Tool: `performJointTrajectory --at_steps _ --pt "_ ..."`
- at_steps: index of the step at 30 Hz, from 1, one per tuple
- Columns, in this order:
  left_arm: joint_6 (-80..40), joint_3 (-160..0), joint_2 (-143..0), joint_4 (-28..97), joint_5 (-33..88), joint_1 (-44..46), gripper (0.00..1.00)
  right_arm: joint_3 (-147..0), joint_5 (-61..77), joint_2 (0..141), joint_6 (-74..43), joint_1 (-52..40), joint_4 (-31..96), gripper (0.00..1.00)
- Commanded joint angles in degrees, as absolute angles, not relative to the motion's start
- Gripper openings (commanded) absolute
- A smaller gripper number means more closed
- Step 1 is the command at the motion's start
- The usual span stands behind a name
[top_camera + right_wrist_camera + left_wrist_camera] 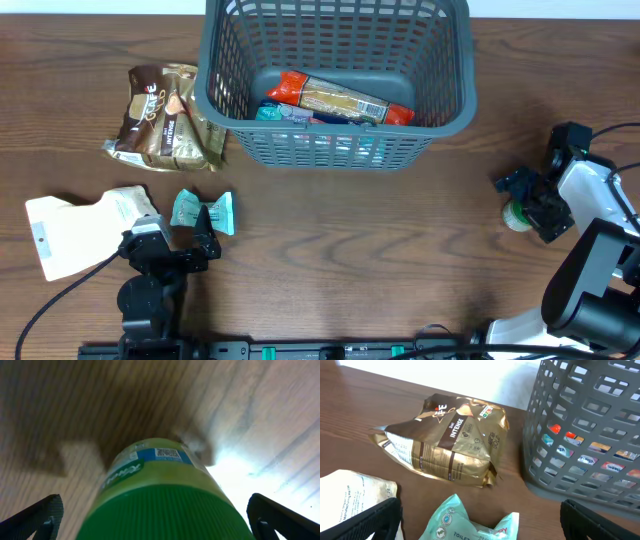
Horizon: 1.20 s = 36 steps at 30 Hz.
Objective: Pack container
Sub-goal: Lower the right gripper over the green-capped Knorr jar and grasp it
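Observation:
The container (440,60), a dark grey lattice basket, stands at the back centre and holds an orange-ended packet (335,98) over teal packets. It also shows in the left wrist view (580,425). My left gripper (180,242) (480,527) is open, with a small teal packet (205,212) (465,520) lying between its fingers on the table. My right gripper (527,198) (155,522) is open around a small green-capped bottle (516,217) (155,467). Its fingers stand apart from the cap.
A brown and gold coffee bag (165,115) (445,440) lies left of the basket. A white pouch (80,232) (350,497) lies at the far left beside my left gripper. The table is dark wood.

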<state>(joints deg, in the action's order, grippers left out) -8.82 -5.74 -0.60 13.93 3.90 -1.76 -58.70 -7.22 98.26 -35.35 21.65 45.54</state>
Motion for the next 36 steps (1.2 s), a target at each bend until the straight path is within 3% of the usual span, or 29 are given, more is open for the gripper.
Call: performJointTrajectory --at_steps 1,36 --pt "-8.7 -4.8 -0.2 15.7 3.7 -1.5 0.99 -58.3 -7.0 98.3 -34.7 21.8 45.1 0.98" --pt "-8.7 -4.8 -0.2 15.7 3.7 -1.5 0.99 -56.4 -7.1 98.3 -34.7 21.8 43.0 0.97"
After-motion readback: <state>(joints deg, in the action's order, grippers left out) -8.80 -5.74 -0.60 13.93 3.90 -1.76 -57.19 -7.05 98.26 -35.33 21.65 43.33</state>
